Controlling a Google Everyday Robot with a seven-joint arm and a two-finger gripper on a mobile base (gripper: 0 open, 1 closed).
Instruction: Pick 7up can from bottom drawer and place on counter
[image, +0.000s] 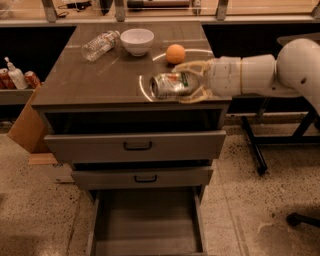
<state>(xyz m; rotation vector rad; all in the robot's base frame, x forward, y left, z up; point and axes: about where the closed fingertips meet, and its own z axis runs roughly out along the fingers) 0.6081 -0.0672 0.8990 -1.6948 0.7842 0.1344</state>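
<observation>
My gripper (181, 83) is shut on the 7up can (169, 85), a silvery can with green label marks held on its side. The can sits low over the front right part of the counter (85, 82), near the front edge; I cannot tell if it touches the top. My white arm (260, 74) reaches in from the right. The bottom drawer (147, 225) is pulled open below, and its grey floor shows nothing in it.
On the counter stand a white bowl (137, 40), an orange (175, 53) just behind the can, and a clear plastic bottle (100, 45) lying at the back left. Two shut drawers with black handles (138, 146) are above the open one. Red cans (31, 78) on a left shelf.
</observation>
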